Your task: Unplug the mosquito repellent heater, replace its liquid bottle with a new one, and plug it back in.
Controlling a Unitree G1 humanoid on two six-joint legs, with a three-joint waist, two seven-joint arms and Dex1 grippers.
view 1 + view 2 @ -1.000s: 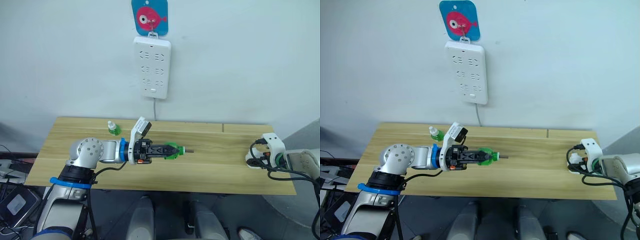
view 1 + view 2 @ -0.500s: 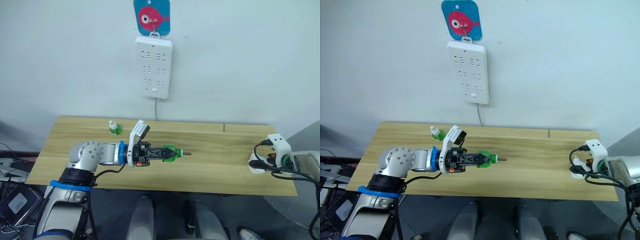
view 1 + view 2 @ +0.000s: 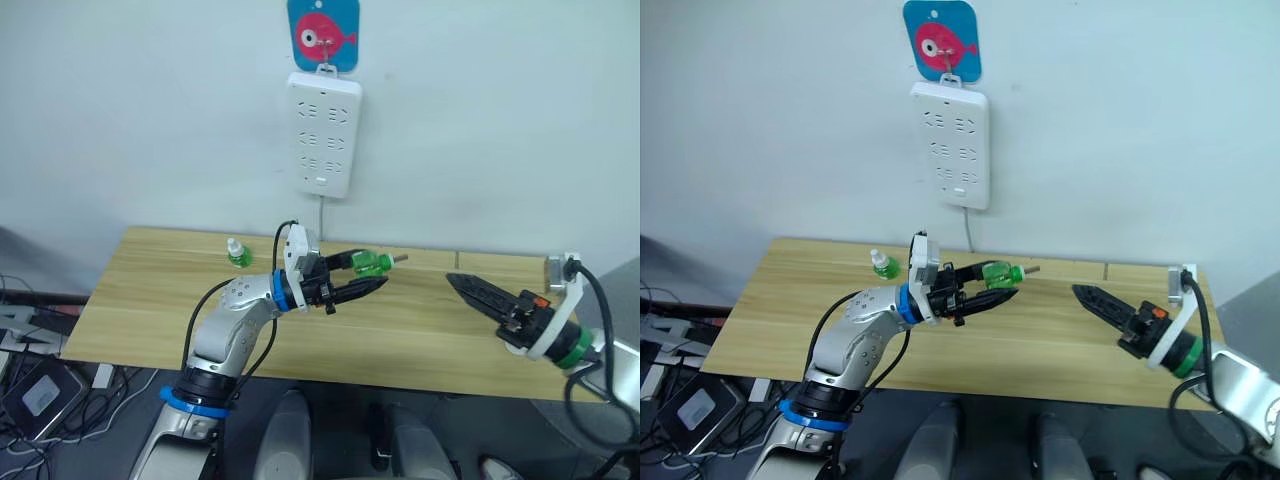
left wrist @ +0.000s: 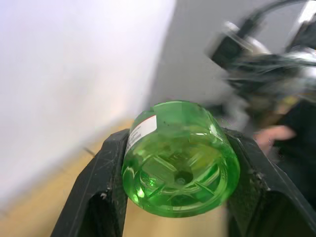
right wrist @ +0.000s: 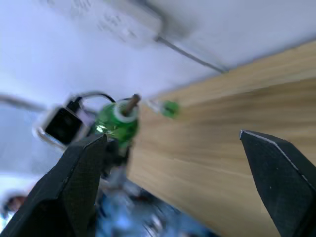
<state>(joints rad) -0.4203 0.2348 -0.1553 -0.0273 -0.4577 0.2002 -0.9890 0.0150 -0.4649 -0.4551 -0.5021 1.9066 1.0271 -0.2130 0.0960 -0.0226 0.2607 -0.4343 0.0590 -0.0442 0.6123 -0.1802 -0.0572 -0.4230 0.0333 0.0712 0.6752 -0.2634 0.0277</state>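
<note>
1. Two green bottles are in the scene, and one of them is up in the air.
2. The left gripper (image 3: 365,274) is shut tight on the bigger green bottle (image 3: 372,262).
3. One black finger (image 4: 106,173) presses on each side of that bottle, and its round bottom faces the left wrist camera.
4. This bottle lies on its side above the wooden table (image 3: 420,340) and does not touch it.
5. A thin brown stick (image 3: 398,258) pokes out of the bottle's white neck and points toward the right gripper (image 3: 465,288).
6. The right gripper hangs over the right part of the table, with its tips pointing at the held bottle.
7. Its two fingers (image 5: 81,177) are spread wide, and nothing is between them.
8. A gap of bare table lies between the bottle and the right gripper, so they are near but apart.
9. The small green bottle (image 3: 236,253) has a white cap and stands up straight on the table, close to the back edge, on the left side.
10. A long white power strip (image 3: 324,135) hangs on the wall above the table.
11. It hangs under a blue card with a pink fish (image 3: 323,20).
12. A white cord (image 3: 322,215) runs from the strip down behind the table.
</note>
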